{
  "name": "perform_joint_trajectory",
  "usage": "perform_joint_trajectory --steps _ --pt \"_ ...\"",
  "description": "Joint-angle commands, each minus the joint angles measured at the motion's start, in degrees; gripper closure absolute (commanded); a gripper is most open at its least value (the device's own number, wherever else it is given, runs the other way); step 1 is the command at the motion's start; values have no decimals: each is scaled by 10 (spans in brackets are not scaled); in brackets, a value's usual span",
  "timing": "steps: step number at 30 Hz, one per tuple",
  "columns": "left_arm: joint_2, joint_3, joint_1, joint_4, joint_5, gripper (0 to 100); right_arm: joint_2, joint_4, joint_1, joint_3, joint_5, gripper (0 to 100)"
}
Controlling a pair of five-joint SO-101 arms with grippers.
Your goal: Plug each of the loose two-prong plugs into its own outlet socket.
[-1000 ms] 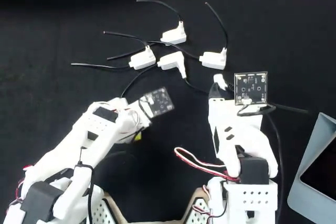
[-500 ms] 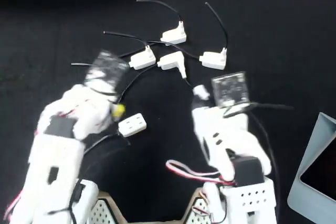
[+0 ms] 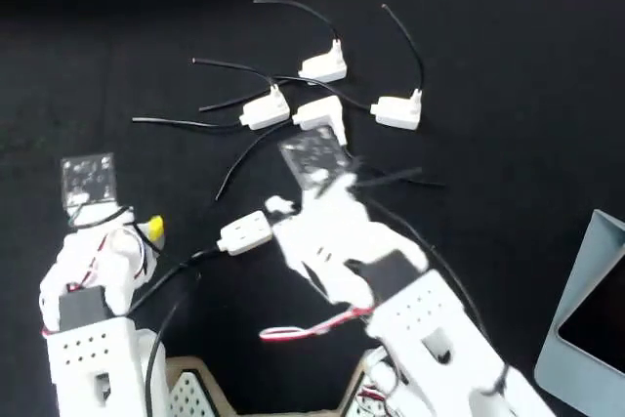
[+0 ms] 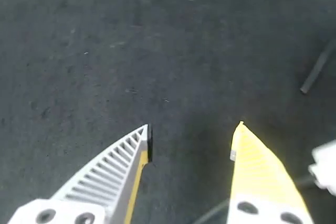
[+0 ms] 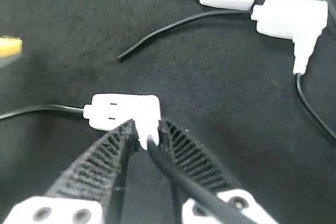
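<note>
Plug (image 5: 148, 116) and outlet block (image 5: 113, 112) nearly meet just left of centre in the high view. The plug, a small piece of smooth white plastic with a thin black lead trailing from it, is pinched between the narrow jaws of the right gripper (image 5: 147, 127). It is held in the air near one end of the block, with a gap between them. The block is a rounded white bar with a pair of slim slots showing on its face, and a black cable leaves its far end toward the lower left of the frame.

Four more outlet blocks, each with a plug in it, lie in the upper middle of the high view, all white and boxy with curling black leads:
- the uppermost block (image 3: 323, 67)
- the leftmost block (image 3: 265, 109)
- the centre block (image 3: 320, 114), just above the right arm's wrist
- the rightmost block (image 3: 397, 111)

The leads of the uppermost and rightmost blocks cross one another.

The right gripper's fingers (image 5: 113, 153) are black and ribbed. The left gripper (image 4: 193, 126) hovers over bare cloth at the lower left of the high view, well apart from the block. Its jaws stand wide, one finger white and ribbed, the other yellow.

Everything rests on a matte black cloth (image 3: 508, 65) with a faint weave. At the lower right edge sits a pale grey-blue tray (image 3: 576, 312) with a raised wall. Inside it lies something dark and flat — what it is cannot be told.
</note>
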Motion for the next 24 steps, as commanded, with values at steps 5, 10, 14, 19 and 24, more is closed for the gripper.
perform_joint_trajectory --steps 5,10,14,19,24 --pt "-18 8 -33 -25 11 748 160 -62 -16 -87 -5 985" --pt "-18 8 -33 -25 11 748 216 -63 -17 -111 -6 985" --pt "-18 9 -32 -25 10 748 234 -63 -18 -120 -29 985" --pt "-18 9 -32 -25 9 748 254 -63 -18 -120 -29 985" --pt "-22 15 -31 -25 8 748 271 -63 -18 -120 -46 985"
